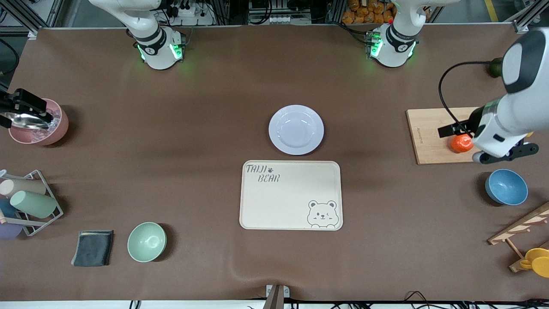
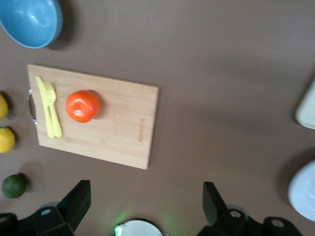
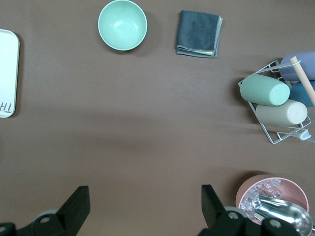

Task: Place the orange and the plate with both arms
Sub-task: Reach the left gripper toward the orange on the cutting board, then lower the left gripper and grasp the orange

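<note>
- Pink plastic is seen at the right arm's end of the table: the right gripper (image 1: 19, 105) hangs over the pink bowl (image 1: 58, 128) with its metal scoop (image 3: 280, 209), fingers spread wide and holding nothing in the right wrist view. The plate is well apart from it, so a long reach is judged necessary, and the bowl could be clipped on the way out.
- Pale lavender-white, the plate (image 1: 296, 129) lies mid-table, just beside the cream tray (image 1: 291, 195) and farther from the front camera. Its thin rim lies flat on the mat, so a pinch is likely to slip or push it.
- Glossy and round, the orange (image 1: 461, 143) sits on the wooden board (image 1: 424, 137), near the yellow cutlery (image 2: 49, 107). The left gripper (image 2: 146, 204) is held above the board, fingers apart and empty. An off-centre closing could send the fruit rolling into the cutlery or off the board.
</note>
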Robot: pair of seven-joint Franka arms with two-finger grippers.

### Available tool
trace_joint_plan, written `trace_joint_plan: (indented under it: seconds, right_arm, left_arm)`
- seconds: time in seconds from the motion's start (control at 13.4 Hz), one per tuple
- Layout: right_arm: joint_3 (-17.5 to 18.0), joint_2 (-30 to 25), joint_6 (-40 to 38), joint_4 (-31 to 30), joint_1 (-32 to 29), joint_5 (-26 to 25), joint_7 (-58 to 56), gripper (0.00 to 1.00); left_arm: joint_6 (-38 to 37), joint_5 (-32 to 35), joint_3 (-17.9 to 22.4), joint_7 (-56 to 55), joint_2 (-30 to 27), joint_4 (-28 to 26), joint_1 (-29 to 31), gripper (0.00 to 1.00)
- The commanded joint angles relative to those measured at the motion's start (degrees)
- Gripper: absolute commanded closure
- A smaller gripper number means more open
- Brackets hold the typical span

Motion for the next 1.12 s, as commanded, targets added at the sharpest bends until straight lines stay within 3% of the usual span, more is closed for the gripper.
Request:
trace_joint_plan:
  seconds: [0.0, 0.3, 0.67, 1.04]
  right_arm:
    - [0.16, -0.29, -0.32, -0.17, 0.23, -0.32, 0.72, 0.0]
    - [0.16, 0.06, -0.49, -0.43, 0.14, -0.32, 0.72, 0.0]
    - [0.16, 0.33, -0.49, -0.6, 0.23, -0.23, 0.72, 0.0]
    - [0.16, 0.85, -0.49, -0.69, 0.14, 0.47, 0.72, 0.0]
  left_arm:
    - [6.72, 2.15, -0.3, -1.16, -0.81, -7.65, 2.24, 0.0]
    - [16.14, 3.38, -0.3, -1.43, -1.96, -16.99, 7.42, 0.0]
    - [32.47, 7.06, -0.22, -1.34, -1.87, -29.63, 9.81, 0.0]
    - [43.22, 12.96, -0.3, -1.34, -1.87, -35.28, 15.95, 0.0]
